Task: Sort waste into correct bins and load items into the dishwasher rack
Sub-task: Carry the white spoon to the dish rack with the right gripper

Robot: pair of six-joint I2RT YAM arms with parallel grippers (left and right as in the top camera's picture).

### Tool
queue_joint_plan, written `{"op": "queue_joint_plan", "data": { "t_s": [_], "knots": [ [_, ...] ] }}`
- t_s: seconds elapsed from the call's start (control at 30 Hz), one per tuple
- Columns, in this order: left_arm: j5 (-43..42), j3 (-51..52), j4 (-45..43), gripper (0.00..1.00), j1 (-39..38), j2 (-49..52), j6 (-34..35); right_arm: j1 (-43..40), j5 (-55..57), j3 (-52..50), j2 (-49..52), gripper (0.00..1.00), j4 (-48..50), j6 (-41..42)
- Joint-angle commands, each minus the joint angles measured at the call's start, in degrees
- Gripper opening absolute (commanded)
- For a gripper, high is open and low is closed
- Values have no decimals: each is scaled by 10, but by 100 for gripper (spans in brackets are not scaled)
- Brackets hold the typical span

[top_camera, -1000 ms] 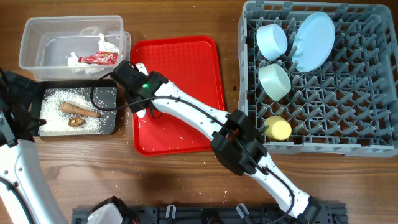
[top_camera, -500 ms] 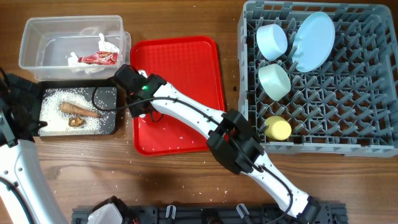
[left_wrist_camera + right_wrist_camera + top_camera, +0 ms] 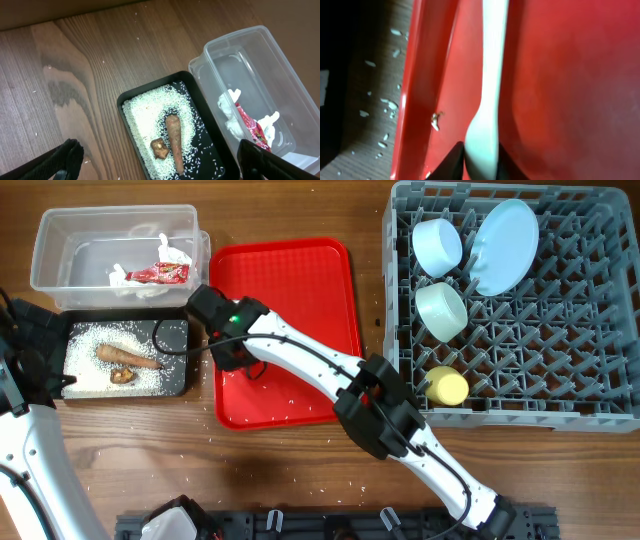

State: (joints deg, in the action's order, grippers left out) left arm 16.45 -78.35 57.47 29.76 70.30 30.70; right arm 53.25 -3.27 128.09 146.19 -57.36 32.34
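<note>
Down by the red tray's rim, the right pincer nips the slim white spoon; lifted, it could twist free. Left pincer gapes.

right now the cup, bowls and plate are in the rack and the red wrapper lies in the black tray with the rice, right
No: the red wrapper lies in the clear tub, not the black tray; the overhead view shows it. The cup, bowls and plate are in the rack, and the rice is in the black tray.
</note>
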Motion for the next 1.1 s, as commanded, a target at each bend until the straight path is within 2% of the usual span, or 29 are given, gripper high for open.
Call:
{"op": "queue_joint_plan", "data": {
  "t_s": [0.0, 0.1, 0.27, 0.4, 0.47, 0.7, 0.87, 0.97, 1.07],
  "knots": [
    [-4, -4, 0, 100, 3, 3, -4, -9, -28, -11, 29, 15, -19, 8],
    [-4, -4, 0, 100, 3, 3, -4, -20, -31, -9, 28, 4, -23, 6],
    [-7, -4, 0, 100, 3, 3, -4, -42, -33, -5, 7, 4, -26, -24],
    [-140, -4, 0, 100, 0, 5, -3, -78, -27, -4, -64, 4, -29, -46],
    [-167, -4, -4, 100, -16, 12, -3, -102, -26, -4, -107, 4, -33, -55],
    [-166, -4, -35, 100, -116, 96, -20, -206, 11, -4, -256, 4, -93, -87],
    [-166, -4, -90, 100, -177, 174, -21, -272, 28, -17, -264, 4, -188, -98],
    [-166, -4, -112, 100, -200, 203, -52, -301, 28, -35, -264, 4, -210, -99],
    [-166, -4, -121, 100, -212, 221, -54, -327, 28, -63, -264, 4, -217, -110]
  ]
}}
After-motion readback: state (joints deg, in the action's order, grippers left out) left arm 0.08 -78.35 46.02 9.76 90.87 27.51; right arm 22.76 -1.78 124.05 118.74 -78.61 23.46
